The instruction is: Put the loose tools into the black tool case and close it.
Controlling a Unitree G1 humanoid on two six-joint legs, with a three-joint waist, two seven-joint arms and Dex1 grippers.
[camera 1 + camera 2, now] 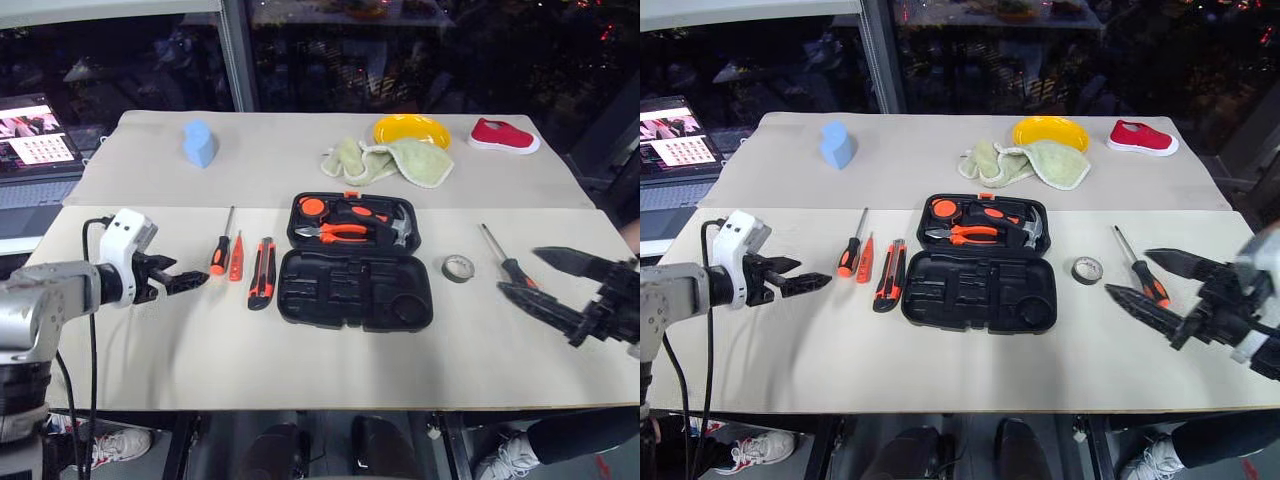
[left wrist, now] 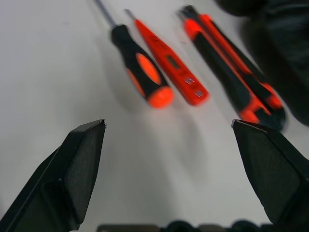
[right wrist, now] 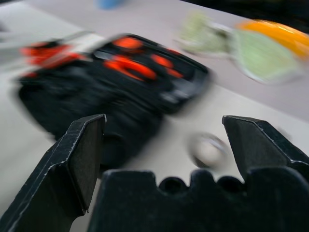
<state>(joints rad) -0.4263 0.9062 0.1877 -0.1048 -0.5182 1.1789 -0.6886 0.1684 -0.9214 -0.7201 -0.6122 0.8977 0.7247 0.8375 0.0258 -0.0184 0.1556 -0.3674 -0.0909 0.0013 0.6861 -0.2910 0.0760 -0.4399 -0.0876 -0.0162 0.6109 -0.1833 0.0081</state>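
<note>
Black fingers of the left gripper stand apart and hold nothing, near the screwdrivers and the utility knife. The right gripper is spread too, empty, beside another screwdriver and the tape roll. The black tool case lies open between them.

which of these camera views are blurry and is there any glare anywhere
Right wrist view: heavy motion smear over the black tool case and tape roll. Left wrist view: mild softness on the screwdriver and utility knife. Head views: sharp, evenly lit table, no glare; dark windows behind.
</note>
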